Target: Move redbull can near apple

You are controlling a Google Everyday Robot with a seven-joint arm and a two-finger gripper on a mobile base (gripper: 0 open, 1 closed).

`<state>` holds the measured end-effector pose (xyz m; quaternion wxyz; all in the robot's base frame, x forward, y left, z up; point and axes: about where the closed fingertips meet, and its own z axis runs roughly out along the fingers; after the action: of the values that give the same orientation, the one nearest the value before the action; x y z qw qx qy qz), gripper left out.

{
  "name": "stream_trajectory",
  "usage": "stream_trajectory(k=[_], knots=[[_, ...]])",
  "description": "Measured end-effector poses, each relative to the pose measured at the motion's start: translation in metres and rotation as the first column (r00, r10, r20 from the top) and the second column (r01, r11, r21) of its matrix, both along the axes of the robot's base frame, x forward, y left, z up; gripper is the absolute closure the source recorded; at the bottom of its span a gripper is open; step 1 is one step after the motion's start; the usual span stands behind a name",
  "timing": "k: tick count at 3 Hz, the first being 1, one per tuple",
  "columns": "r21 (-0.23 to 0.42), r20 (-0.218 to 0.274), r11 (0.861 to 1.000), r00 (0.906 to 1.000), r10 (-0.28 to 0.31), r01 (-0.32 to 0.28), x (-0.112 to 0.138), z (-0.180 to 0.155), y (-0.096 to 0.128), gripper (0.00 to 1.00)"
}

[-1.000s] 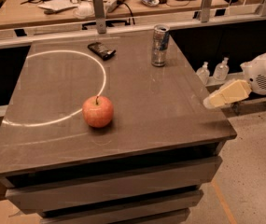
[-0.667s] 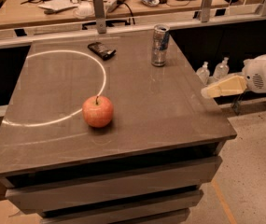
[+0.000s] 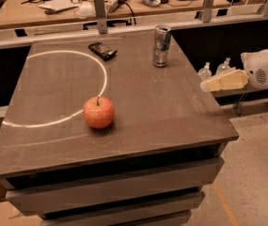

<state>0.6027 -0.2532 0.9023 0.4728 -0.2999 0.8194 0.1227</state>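
The table [image 3: 171,112] has a flat, smooth grey-brown top with a dull sheen, squared edges and stepped slab-like tiers beneath. A thin pale ring [image 3: 106,74] is drawn across its left half. The redbull can [image 3: 161,45] stands upright near the far right edge of the table, a slim metal cylinder with a silver rim and top, blue-and-silver sides and small red marks. The apple [image 3: 98,112] sits well apart from it, toward the front left of the table and touching the line of the pale ring. It is round and red-orange with yellowish patches, a matte skin and a short dark stem pointing up. A flat dark wrapped bar [image 3: 102,50] lies at the far side, just outside the ring and left of the can. The gripper [image 3: 206,85] hangs off the table's right edge, higher than the top and short of the can. It is a cream-coloured, wedge-shaped plastic piece pointing left from a rounded white wrist housing [image 3: 265,68]. It is seen side-on, so I cannot tell whether it is spread or closed. It touches neither the table nor any object, and nothing is held in it. Two small clear bottles [image 3: 205,71] stand behind it, below table level.
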Motion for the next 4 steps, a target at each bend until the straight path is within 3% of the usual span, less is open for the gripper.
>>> stream_trajectory(k=[1, 2, 3, 4], knots=[[0.118, 0.057, 0.993, 0.9983, 0.014, -0.02, 0.023, 0.012, 0.016, 0.0], [0.185, 0.097, 0.983, 0.9952, -0.011, -0.007, 0.05, 0.006, 0.036, 0.0], [0.236, 0.165, 0.971, 0.9844, -0.062, 0.022, 0.089, -0.004, 0.058, 0.0], [0.264, 0.199, 0.964, 0.9778, -0.066, 0.012, 0.104, -0.004, 0.076, 0.0]])
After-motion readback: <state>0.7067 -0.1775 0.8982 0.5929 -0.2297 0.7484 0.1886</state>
